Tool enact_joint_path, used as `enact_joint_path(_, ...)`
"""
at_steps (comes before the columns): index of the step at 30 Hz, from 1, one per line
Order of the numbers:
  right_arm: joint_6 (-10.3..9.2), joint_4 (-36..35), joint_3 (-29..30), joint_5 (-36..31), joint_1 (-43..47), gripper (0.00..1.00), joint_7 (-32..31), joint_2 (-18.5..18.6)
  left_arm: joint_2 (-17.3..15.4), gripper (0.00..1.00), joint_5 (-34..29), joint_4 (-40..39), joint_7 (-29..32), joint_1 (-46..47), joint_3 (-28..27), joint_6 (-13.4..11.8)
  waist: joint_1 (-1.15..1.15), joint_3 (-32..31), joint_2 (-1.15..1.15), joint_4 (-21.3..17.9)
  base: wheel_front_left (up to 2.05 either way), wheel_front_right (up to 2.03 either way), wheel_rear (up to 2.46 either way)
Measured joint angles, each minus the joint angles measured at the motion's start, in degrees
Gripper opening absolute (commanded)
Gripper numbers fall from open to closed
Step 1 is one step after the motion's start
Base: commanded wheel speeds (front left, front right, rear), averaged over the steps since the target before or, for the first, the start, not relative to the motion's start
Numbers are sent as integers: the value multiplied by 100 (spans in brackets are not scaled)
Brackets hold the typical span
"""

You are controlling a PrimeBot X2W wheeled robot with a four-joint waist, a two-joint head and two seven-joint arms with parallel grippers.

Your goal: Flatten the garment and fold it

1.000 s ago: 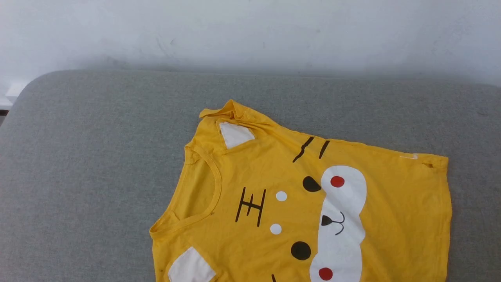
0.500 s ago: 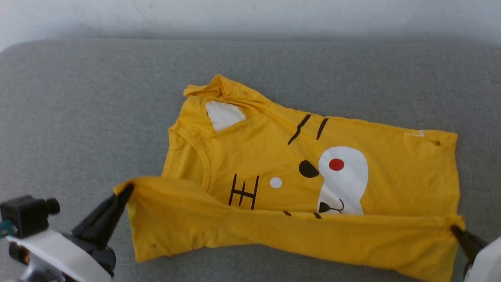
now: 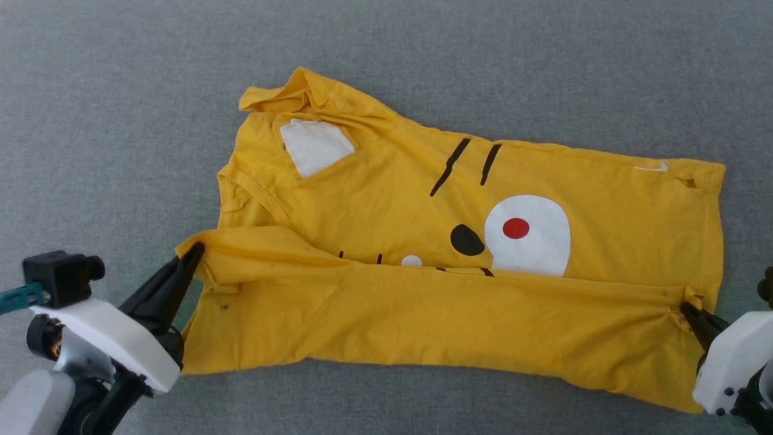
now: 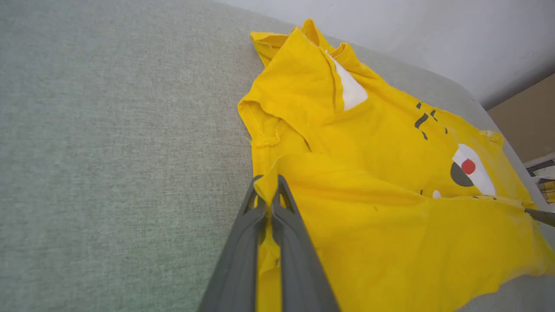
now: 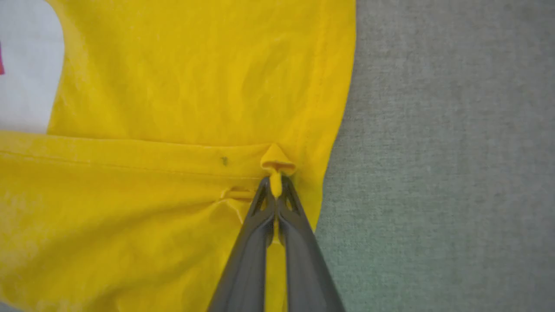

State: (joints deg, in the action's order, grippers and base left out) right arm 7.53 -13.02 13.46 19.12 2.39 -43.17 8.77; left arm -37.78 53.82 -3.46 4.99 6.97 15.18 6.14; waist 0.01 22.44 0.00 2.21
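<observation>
The bright yellow thin cotton T-shirt (image 3: 423,314) lies mid-frame on the grey woven cushion (image 3: 109,121), its near half doubled over the cartoon print. At 8 o'clock the left gripper (image 3: 194,252) is clenched on the fold's neck-side corner. At 4 o'clock the right gripper (image 3: 685,309) pinches the hem-side corner. Uncovered are a white oval with red dot (image 3: 528,232), two black strokes (image 3: 462,163) and a white patch (image 3: 314,145). A small white tag (image 3: 651,167) at 2 o'clock may carry lettering, but it is too small to read.

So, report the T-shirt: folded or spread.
Partly folded: left gripper and right gripper hold one edge of the T-shirt over its print.
</observation>
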Motion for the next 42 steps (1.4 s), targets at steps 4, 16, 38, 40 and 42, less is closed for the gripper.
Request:
enact_joint_path(4, 0, 33, -19, 0, -99, 0, -23, 16, 152, 0, -11, 470, -2, 213, 171, 40, -1, 87, 0, -11, 0, 0, 0)
enact_joint_path(16, 0, 198, -51, 169, -188, 100, 92, -87, 501, 100, 124, 1082, -364, 502, 344, 87, -1, -190, 0, -6, 0, 0, 0)
enact_joint_path(38, 0, 99, 609, -759, 984, 100, 4321, -576, 2452, 100, -3108, -1015, -1972, -1672, -1602, -816, -3, -1319, 0, 123, 0, 0, 0)
enact_joint_path(40, 0, 247, 598, -765, 1055, 100, 4473, -572, 2685, 100, -3288, -969, -1972, -1877, -1697, -755, -2, -1364, 0, 128, 0, 0, 0)
enact_joint_path(42, 0, 379, 588, -762, 1087, 100, 4579, -577, 2809, 100, -3400, -931, -1972, -1987, -1763, -660, -2, -1378, 0, 147, 0, 0, 0)
